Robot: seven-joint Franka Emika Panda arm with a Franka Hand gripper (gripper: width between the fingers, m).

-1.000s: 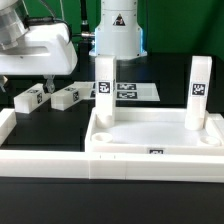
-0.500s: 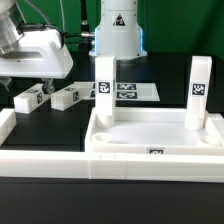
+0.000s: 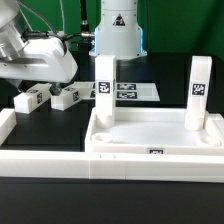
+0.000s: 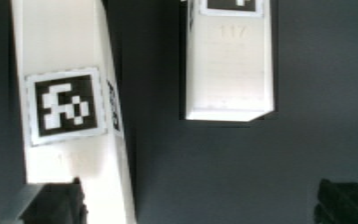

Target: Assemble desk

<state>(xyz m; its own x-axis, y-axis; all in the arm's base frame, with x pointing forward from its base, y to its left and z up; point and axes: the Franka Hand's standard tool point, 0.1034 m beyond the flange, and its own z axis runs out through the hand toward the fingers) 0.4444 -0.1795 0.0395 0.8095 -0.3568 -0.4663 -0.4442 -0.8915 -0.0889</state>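
The desk's two loose legs lie flat on the black table (image 3: 30,205) under the gripper (image 3: 50,86), which is released, its fingers (image 4: 51,203) spread wide and holding nothing. In the wrist view, one loose leg (image 4: 69,120), its square tag facing up, runs just inside one fingertip; whether they touch cannot be told. The other loose leg (image 4: 229,70) lies farther ahead of the fingers, with a strip of bare table between the two legs. Beyond the gripper, toward the exterior view's right, the marker board (image 3: 135,91) lies flat. Farther out in the same direction sits the tabletop (image 3: 150,133), rim up. It carries two upright legs, the nearer upright leg (image 3: 104,85) at the end closest to the gripper and the farther upright leg (image 3: 200,90) at the opposite end. A white border rail (image 3: 50,165) runs along the front of the scene, well apart from the gripper.
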